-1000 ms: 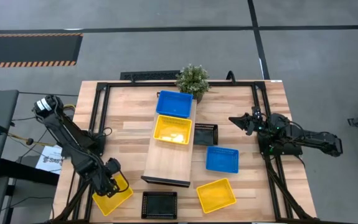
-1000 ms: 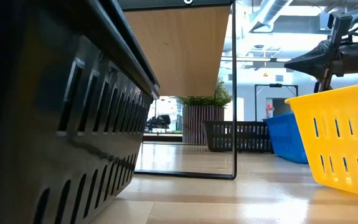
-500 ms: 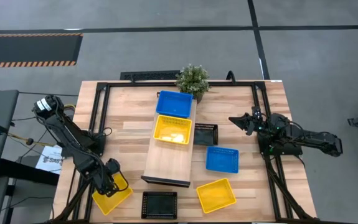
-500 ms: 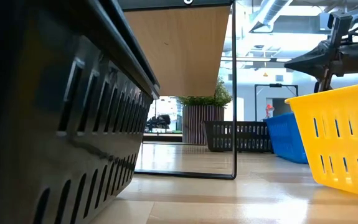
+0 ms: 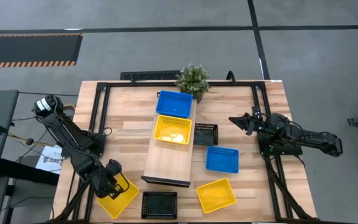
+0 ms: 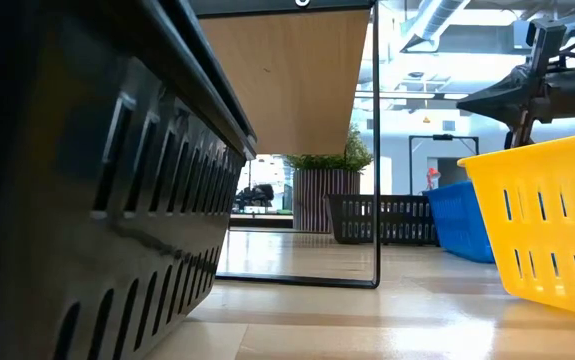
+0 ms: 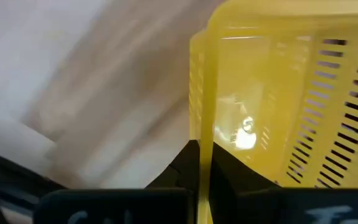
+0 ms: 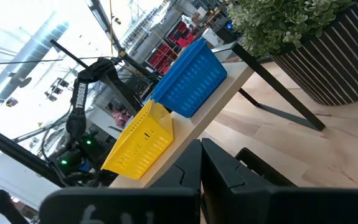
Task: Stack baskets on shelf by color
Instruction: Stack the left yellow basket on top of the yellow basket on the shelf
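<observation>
The desk (image 5: 129,124) carries the shelf (image 5: 166,167) down its middle, running from the far edge toward the near one. Two spots on the shelf are filled: a blue basket (image 5: 174,103) at the far end, by the potted plant (image 5: 192,78), and a yellow basket (image 5: 172,129) just nearer; whether either is already a stack cannot be told from above. The near end of the plank is bare, so black has no place yet.

Off the shelf lie four loose baskets: a black basket (image 5: 205,134) touching the shelf's right side, a second blue basket (image 5: 221,158) a little right of the shelf, a second yellow basket (image 5: 216,195) toward the near right, and another black basket (image 5: 159,203) at the near edge in front of the shelf.

A third yellow basket (image 5: 117,194) sits at the near left corner, its rim clenched in the left hand (image 5: 108,180). The right hand (image 5: 233,119) waits near the right edge, fingers closed on nothing.

By my judgement, roughly a third is done; five baskets remain.
</observation>
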Robot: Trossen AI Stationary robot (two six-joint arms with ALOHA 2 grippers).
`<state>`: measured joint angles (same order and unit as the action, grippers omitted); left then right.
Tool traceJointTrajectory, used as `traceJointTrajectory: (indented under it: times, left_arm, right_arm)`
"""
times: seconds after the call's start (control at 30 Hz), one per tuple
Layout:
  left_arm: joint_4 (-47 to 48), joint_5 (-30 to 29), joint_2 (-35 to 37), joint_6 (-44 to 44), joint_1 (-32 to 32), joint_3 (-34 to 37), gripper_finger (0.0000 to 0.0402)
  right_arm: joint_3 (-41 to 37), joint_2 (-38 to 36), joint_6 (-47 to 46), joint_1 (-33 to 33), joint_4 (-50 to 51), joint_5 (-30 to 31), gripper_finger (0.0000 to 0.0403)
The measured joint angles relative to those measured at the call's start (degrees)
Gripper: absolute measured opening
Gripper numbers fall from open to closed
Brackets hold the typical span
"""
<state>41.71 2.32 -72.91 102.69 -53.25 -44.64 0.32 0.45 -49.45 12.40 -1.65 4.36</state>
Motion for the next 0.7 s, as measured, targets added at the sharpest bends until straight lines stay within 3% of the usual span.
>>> traceJointTrajectory:
  times: [0.2, 0.3, 0.4, 0.6, 0.7]
  left_arm:
    - [-0.3, 3.9, 2.9, -4.0, 0.0, -7.2, 0.0]
    - [-0.8, 0.1, 4.9, -8.1, 0.0, -12.1, 0.0]
    - [-1.2, -9.3, 7.3, -12.3, 0.3, -17.2, 0.0]
    - [-1.1, -41.2, 13.8, -21.1, 2.4, -23.8, 0.0]
    - [-1.2, -52.0, 16.8, -26.4, 5.0, -25.7, 0.0]
  right_arm:
    - [0.0, 0.0, 0.0, 0.0, 0.0, 0.0, 0.0026]
    - [0.0, 0.0, 0.0, 0.0, 0.0, 0.0, 0.0026]
    - [0.0, 0.0, 0.0, 0.0, 0.0, 0.0, 0.0026]
    - [0.0, 0.0, 0.3, 0.0, 0.0, 0.0, 0.0026]
    - [0.0, 0.0, 0.3, 0.0, 0.0, 0.0, 0.0026]
